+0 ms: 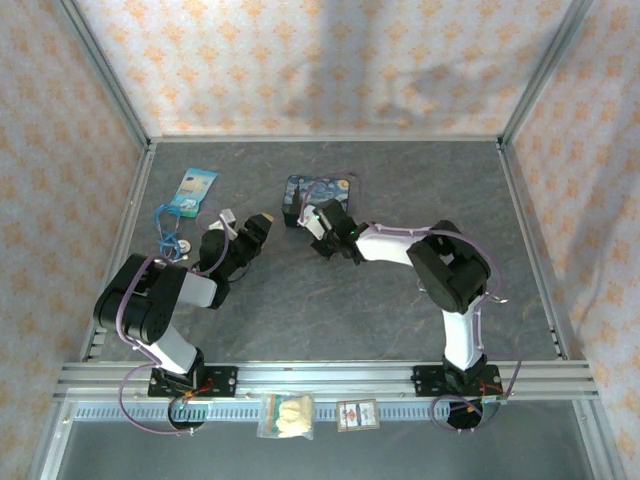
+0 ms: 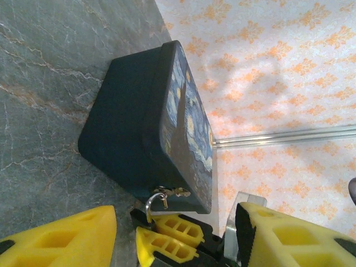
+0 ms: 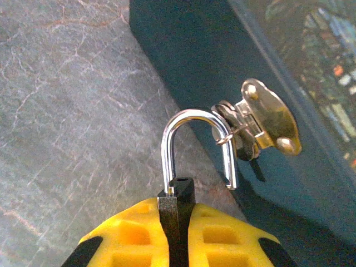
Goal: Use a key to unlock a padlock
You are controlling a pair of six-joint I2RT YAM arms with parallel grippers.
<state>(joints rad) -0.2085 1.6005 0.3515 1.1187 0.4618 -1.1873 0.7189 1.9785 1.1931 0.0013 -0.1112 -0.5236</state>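
The dark padlock [image 3: 177,194] is pinched by its body in my right gripper [image 3: 175,211], which is shut on it just in front of the blue starry tin [image 1: 322,188]. Its silver shackle [image 3: 192,118] stands open, the free end out of the body and hooked through the tin's brass hasp [image 3: 270,119]. My left gripper [image 1: 245,224] hovers open to the left of the tin, its yellow fingers [image 2: 61,239] spread either side of the right gripper's tips and the shackle [image 2: 150,204]. A tiny pale item, apparently the key [image 1: 178,246], lies at the right by the right arm.
A blue wire loop [image 1: 163,222] and a blue-white packet [image 1: 195,188] lie at the far left of the grey table [image 1: 400,320]. Two small packets [image 1: 285,414] rest on the front rail. Patterned walls enclose the table on three sides.
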